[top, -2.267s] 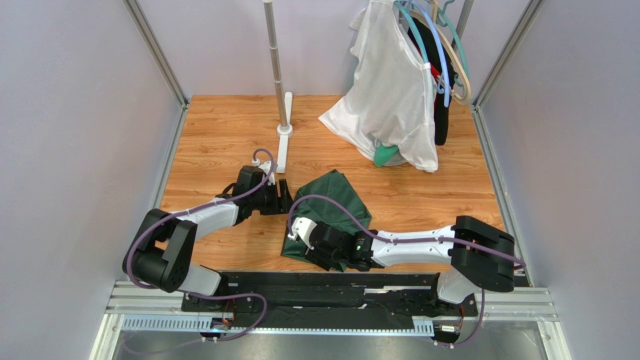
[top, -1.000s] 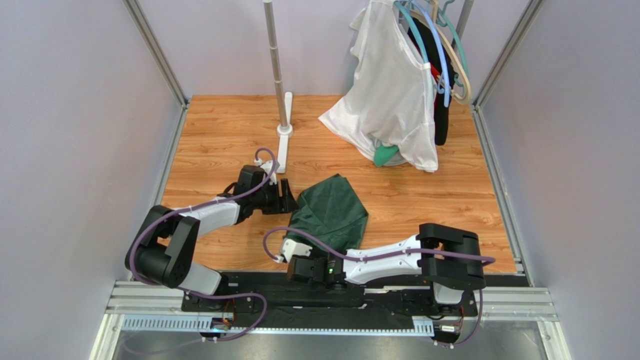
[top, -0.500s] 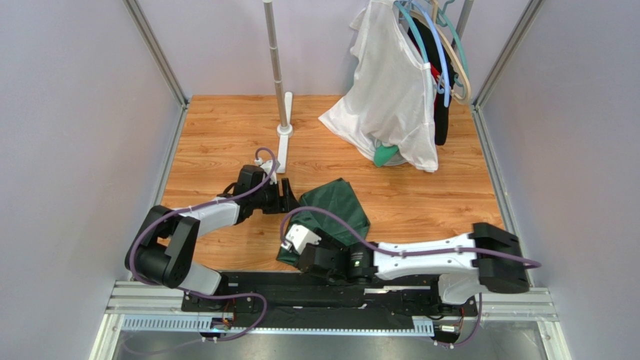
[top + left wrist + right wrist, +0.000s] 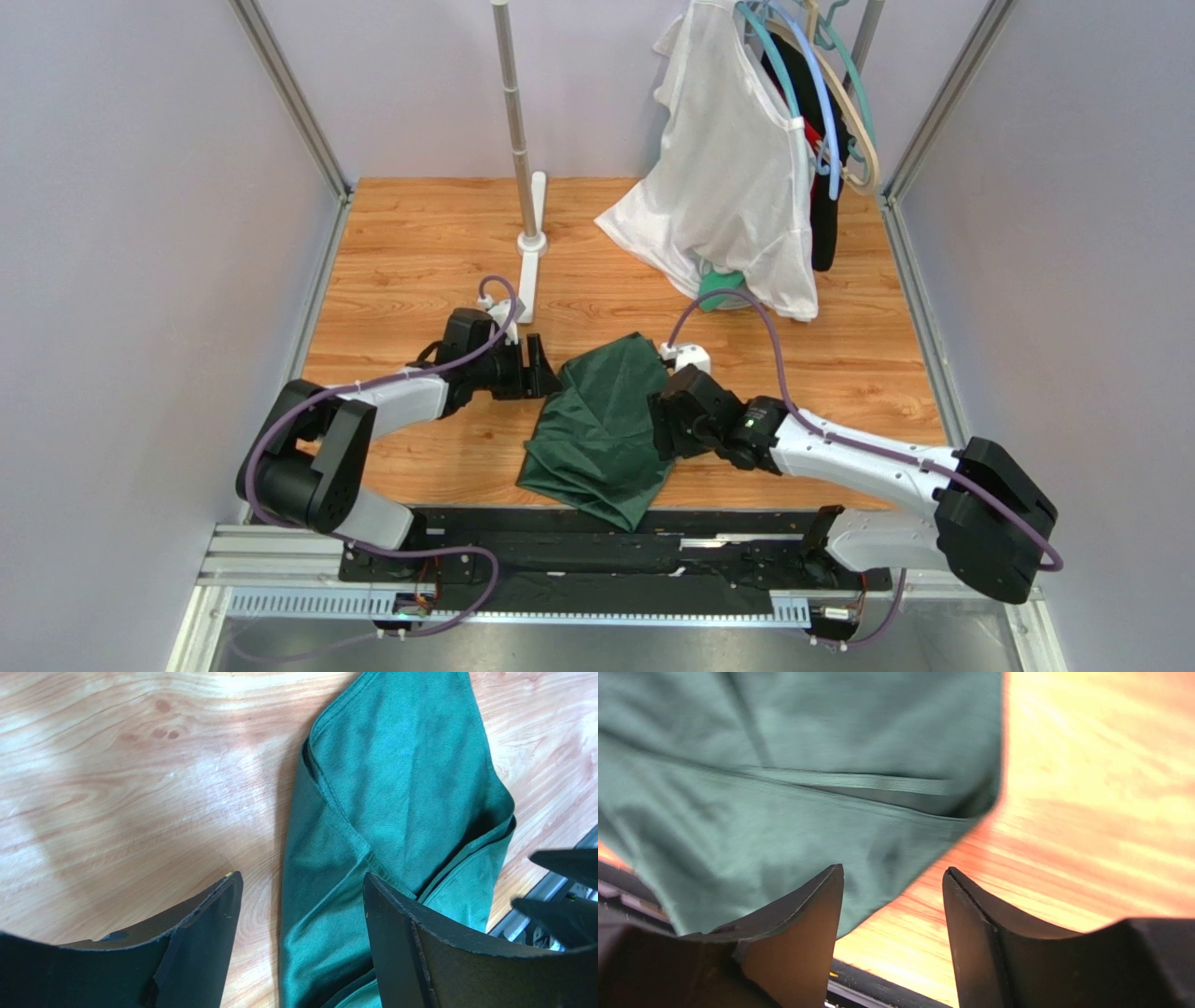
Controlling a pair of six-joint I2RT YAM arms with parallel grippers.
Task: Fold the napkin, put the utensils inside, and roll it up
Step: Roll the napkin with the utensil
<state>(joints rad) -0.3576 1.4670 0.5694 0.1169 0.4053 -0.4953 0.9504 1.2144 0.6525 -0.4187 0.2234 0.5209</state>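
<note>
Right hand [image 4: 658,422] now up from near edge, released over napkin [image 4: 596,437]; left hand [image 4: 549,368] released too.

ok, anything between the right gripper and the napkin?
Nothing visible. The right gripper is open at the right edge of the napkin, with only bare wooden table beside it. The hanging clothes and the stand sit farther back, out of the path.

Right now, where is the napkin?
In the top view the napkin lies bunched at the near middle of the table, between the left gripper and the right gripper.
</note>
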